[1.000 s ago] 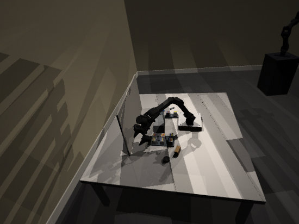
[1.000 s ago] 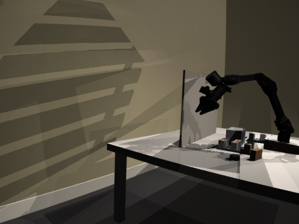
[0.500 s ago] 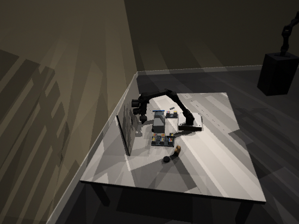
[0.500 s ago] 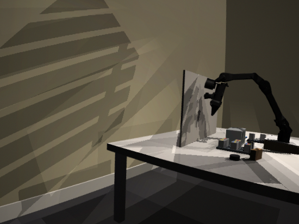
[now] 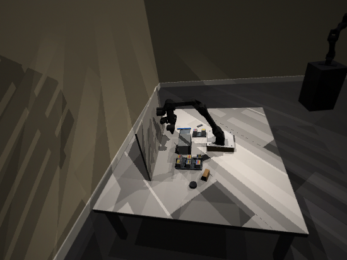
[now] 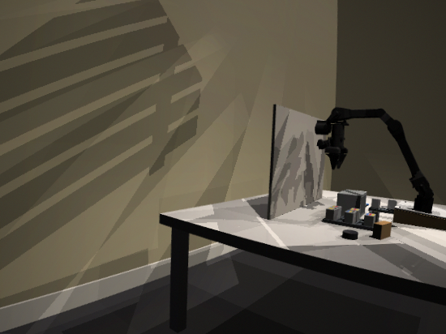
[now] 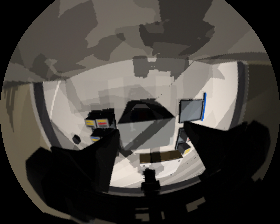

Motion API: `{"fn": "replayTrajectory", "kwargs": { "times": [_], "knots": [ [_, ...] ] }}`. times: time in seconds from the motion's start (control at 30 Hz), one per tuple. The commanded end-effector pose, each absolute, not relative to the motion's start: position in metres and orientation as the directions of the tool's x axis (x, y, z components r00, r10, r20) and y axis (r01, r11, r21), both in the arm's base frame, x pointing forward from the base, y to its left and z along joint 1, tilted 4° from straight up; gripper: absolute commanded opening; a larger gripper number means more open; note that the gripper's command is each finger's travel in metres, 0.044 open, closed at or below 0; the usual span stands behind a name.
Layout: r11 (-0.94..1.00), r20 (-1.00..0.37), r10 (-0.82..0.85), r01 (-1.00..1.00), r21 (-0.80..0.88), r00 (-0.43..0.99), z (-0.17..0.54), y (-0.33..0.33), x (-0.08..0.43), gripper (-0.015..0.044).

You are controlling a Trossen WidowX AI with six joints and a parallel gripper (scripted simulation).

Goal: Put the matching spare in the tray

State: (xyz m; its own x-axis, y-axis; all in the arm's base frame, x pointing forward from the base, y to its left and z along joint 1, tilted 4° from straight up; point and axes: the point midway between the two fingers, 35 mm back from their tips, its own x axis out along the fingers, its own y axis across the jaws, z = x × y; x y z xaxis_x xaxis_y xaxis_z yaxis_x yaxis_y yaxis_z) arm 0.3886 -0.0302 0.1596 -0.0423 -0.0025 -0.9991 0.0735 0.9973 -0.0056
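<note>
My gripper (image 5: pixel 170 128) (image 6: pixel 336 164) (image 7: pixel 152 129) is open and empty. It hangs in the air between the upright grey panel (image 5: pixel 148 146) (image 6: pixel 296 168) and the grey mounted unit (image 5: pixel 184 141) (image 6: pixel 351 199) (image 7: pixel 145 122), well above the table. In the wrist view the unit lies straight ahead, between my fingers, and its face is dark with no readable code. Several small spares with coloured tops sit in a dark rack (image 5: pixel 188 163) (image 6: pixel 351 216) (image 7: pixel 100 122) in front of the unit. A blue-rimmed tray (image 5: pixel 183 129) (image 7: pixel 190 110) lies behind the unit.
A second small dark holder (image 5: pixel 199 133) with a few pieces sits near the arm's base (image 5: pixel 221 146). A brown block (image 5: pixel 205 174) (image 6: pixel 382 229) and a black puck (image 5: pixel 192 184) (image 6: pixel 349 233) lie beyond the rack. The panel stands close to my gripper.
</note>
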Motion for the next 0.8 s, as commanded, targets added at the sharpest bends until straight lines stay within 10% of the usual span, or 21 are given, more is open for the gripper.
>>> {"fn": "replayTrajectory", "kwargs": {
  "times": [0.0,0.23,0.37,0.77],
  "knots": [
    [0.998,-0.999,0.001,0.069,-0.002,-0.039,0.161,-0.030,0.389,0.0440],
    [0.996,-0.999,0.001,0.086,-0.002,-0.039,0.161,-0.032,0.388,0.0440],
    [0.906,-0.999,0.006,0.423,-0.010,-0.036,0.154,-0.082,0.363,0.0440],
    [-0.084,-0.999,-0.012,0.995,-0.049,-0.050,0.110,-0.200,0.214,0.0440]
  ]
}}
